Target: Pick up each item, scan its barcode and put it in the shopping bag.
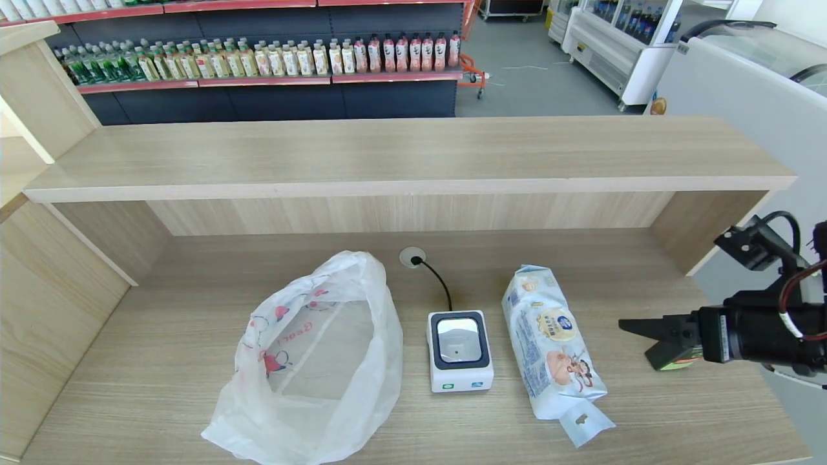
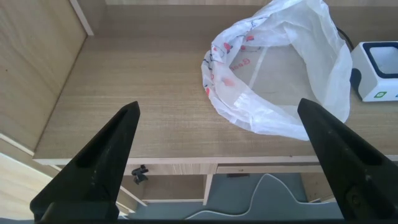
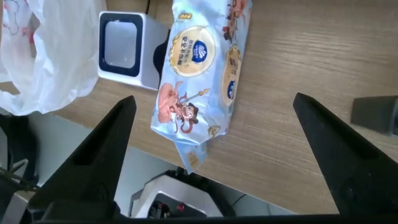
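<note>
A blue and white tissue package [image 1: 552, 342] lies flat on the wooden counter, right of the white barcode scanner [image 1: 459, 349]. An open translucent shopping bag [image 1: 303, 361] with red prints slumps left of the scanner. My right gripper [image 1: 636, 339] hovers open just right of the package, pointing at it, with nothing held. From the right wrist, the package [image 3: 199, 74] and scanner [image 3: 124, 50] lie beyond the spread right gripper [image 3: 211, 168]. My left gripper [image 2: 217, 162] is open and empty off the counter's front left edge, with the bag [image 2: 280, 68] and scanner [image 2: 376, 68] beyond it.
A raised wooden ledge [image 1: 413, 161] runs along the back, and side panels [image 1: 58, 303] close in the counter. The scanner's black cable [image 1: 439, 281] runs to a hole in the counter. A small greenish thing [image 1: 678, 365] sits under the right gripper; I cannot tell what it is.
</note>
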Available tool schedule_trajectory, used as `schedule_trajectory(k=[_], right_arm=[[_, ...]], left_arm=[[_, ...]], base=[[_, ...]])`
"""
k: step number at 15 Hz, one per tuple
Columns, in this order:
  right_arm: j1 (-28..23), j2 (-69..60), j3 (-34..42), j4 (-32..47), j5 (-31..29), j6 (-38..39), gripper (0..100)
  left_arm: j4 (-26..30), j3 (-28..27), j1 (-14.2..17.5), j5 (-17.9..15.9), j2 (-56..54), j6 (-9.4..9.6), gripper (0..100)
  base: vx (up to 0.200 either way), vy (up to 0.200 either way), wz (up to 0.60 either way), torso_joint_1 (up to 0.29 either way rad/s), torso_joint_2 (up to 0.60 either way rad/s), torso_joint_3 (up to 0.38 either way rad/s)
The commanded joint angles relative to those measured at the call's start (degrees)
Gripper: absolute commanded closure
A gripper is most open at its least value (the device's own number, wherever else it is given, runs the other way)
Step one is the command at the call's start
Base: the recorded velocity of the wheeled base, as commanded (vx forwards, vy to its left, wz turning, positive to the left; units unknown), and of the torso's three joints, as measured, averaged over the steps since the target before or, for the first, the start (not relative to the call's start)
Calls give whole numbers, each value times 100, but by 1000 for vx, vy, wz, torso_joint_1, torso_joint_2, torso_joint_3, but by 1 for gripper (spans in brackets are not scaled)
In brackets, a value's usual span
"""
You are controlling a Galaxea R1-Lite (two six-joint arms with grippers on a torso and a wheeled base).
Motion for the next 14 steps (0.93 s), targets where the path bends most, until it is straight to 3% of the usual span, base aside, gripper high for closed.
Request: schedule_trajectory(k=[1, 6, 14], right_arm=[[236, 572, -54, 9, 5, -1, 0], [851, 1100, -98, -35, -57, -19, 0], [1018, 1750, -90, -176, -347, -353, 0]], left_arm=[[0, 1, 0, 0, -2, -1, 0], [0, 1, 0, 0, -2, -1, 0], [0, 1, 0, 0, -2, -1, 0]], base=[[0, 0, 0, 0, 0, 0], [0, 0, 0, 0, 0, 0], [0, 0, 0, 0, 0, 0]])
